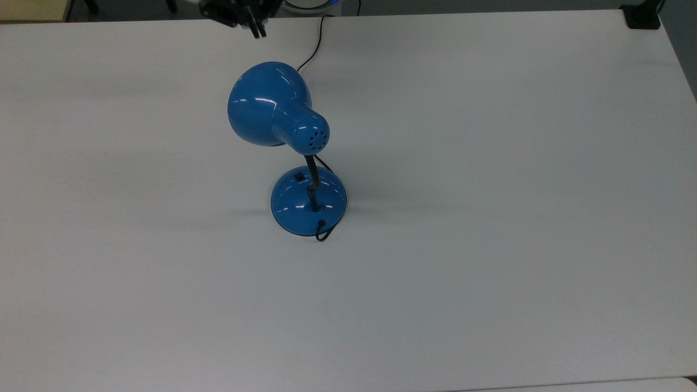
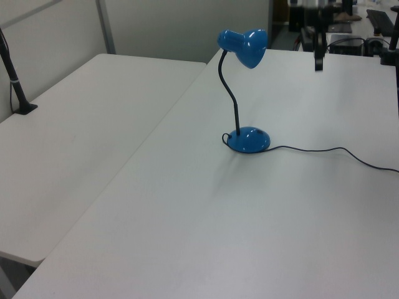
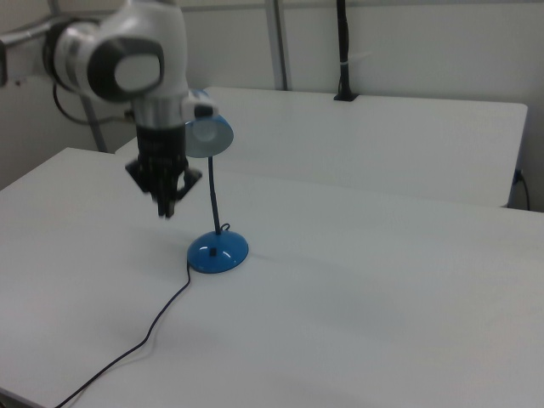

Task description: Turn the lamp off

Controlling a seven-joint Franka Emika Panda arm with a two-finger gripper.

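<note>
Blue desk lamp (image 1: pixel 288 147) upright near the middle of the white table (image 1: pixel 490 218), well clear of every table edge, with bare tabletop all round the domed base (image 1: pixel 308 202). Glossy bell-shaped shade (image 1: pixel 269 104) with vent holes at its narrow end, carried on a curved black gooseneck (image 2: pixel 231 99); small black switch (image 1: pixel 299 176) on the base, on the side under the shade. Black cord (image 2: pixel 330 151) looping out of the base and trailing off across the table, toward the left view's right edge and, in the right view, toward the near table edge. Shade's open mouth, pale inside, visible in the right view alone; lit or unlit hard to judge there.

Gripper (image 1: pixel 256 30) up in the air beyond the shade, well apart from the lamp, near the far table edge in the top view. Fingers pointing down, seemingly pressed close together with nothing between them. Second white table (image 2: pixel 81 118) just beside the lamp's table, on the left view's left.
</note>
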